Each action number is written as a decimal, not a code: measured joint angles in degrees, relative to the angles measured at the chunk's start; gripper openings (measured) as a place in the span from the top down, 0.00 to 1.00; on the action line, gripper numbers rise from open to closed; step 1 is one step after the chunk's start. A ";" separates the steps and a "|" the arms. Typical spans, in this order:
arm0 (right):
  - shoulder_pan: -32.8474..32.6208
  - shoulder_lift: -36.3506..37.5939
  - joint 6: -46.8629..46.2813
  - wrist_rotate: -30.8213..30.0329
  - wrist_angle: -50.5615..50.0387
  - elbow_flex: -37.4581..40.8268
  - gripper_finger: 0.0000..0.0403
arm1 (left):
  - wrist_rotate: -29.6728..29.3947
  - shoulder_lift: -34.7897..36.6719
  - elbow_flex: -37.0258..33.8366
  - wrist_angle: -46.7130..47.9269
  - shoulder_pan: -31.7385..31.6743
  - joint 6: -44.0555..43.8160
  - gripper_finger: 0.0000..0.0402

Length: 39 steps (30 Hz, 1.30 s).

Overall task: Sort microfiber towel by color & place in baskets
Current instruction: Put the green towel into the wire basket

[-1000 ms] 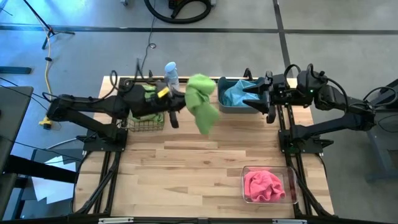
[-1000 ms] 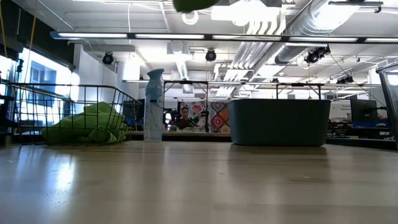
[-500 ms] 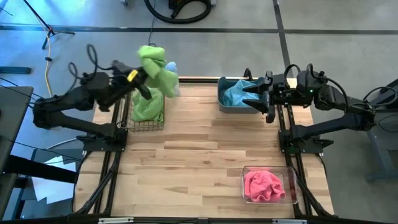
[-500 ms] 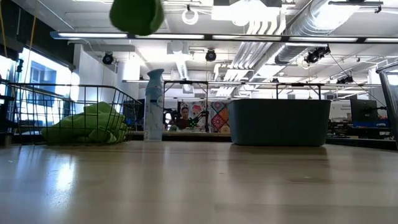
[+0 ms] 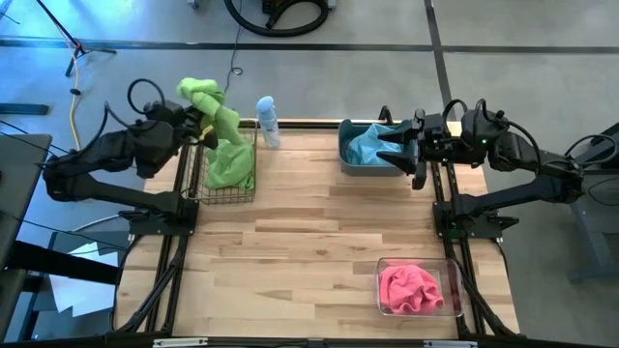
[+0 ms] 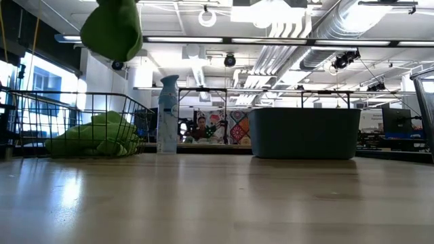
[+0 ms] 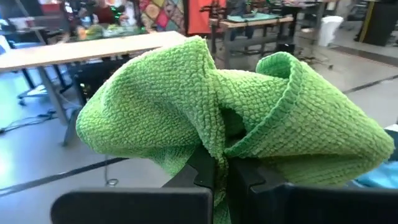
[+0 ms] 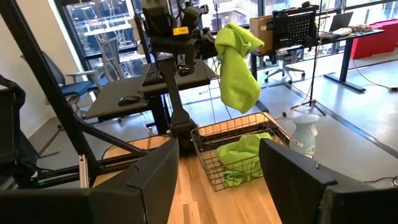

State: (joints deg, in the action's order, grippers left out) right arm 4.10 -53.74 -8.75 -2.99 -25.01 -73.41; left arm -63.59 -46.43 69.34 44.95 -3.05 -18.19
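Observation:
My left gripper (image 5: 200, 119) (image 7: 221, 177) is shut on a lime green microfiber towel (image 5: 206, 100) (image 6: 112, 28) (image 8: 237, 70), high above the far left corner of the black wire-mesh basket (image 5: 230, 172) (image 6: 71, 122). More green towels (image 5: 230, 162) (image 6: 95, 135) lie inside that basket. My right gripper (image 5: 389, 155) (image 8: 224, 186) waits open over the right end of the grey-blue tub (image 5: 346, 155) (image 6: 305, 132), where a teal-blue towel (image 5: 366, 147) lies. A pink towel (image 5: 410, 287) lies in the clear box (image 5: 450, 290). My left gripper pinches a bunched fold of the green towel (image 7: 219, 149) between its two fingers. The cloth bulges over both fingertips (image 7: 245, 177), so layers cannot be counted. The fingers reach out roughly level; the towel is lifted clear and its free end (image 8: 239, 96) hangs slack beside the gripper.
A white-and-blue spray bottle (image 5: 266, 121) (image 6: 167, 115) stands at the far edge between basket and tub. Bare wood (image 5: 309, 242) stretches across the middle and near left of the table. A person (image 6: 201, 129) shows in the room behind.
My left gripper has swung from the far middle of the table toward the left edge, past the spray bottle and over the basket, keeping hold of the green towel. The towel has travelled with it and is still bunched at the gripper with its free end hanging.

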 joint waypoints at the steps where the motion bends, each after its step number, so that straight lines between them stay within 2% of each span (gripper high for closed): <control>1: 0.00 0.00 0.01 -0.01 0.00 0.00 0.45 | -0.92 -0.32 0.00 -0.67 0.00 0.40 1.00; 3: 0.00 0.00 0.17 -0.01 0.01 0.00 0.45 | -1.22 -0.70 0.09 -3.65 -0.44 4.01 1.00; 7: 0.07 0.00 0.73 -0.87 0.01 0.00 0.45 | 2.77 -0.53 3.47 -4.88 -4.42 7.76 1.00; 11: 0.09 0.00 1.31 -1.49 0.01 0.00 0.45 | 7.60 -0.65 7.10 -0.80 -10.39 6.78 1.00; 15: 0.09 0.00 1.63 -1.54 0.01 0.00 0.45 | 16.18 -2.32 10.04 7.03 -17.73 2.63 1.00; 21: 0.09 0.00 2.67 -1.57 0.01 0.00 0.45 | 27.07 -8.86 13.58 18.96 -28.43 0.51 1.00; 29: 0.09 0.00 2.76 -1.58 -0.01 0.00 0.45 | 38.90 -19.02 16.22 28.34 -41.66 7.18 1.00; 32: 0.09 0.00 2.68 -1.59 -0.01 0.00 0.45 | 42.20 -21.74 16.24 30.28 -44.27 8.27 1.00; 36: 0.09 0.00 2.62 -1.57 -0.01 0.00 0.45 | 51.50 -24.90 16.24 30.41 -47.72 9.53 1.00; 39: 0.09 0.00 2.34 -1.58 -0.01 0.00 0.45 | 54.70 -27.45 16.26 31.82 -49.36 10.22 1.00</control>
State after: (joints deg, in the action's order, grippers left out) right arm 4.19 -53.74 -6.41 -4.57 -25.02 -73.41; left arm -8.90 -73.88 85.60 76.77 -52.41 -7.98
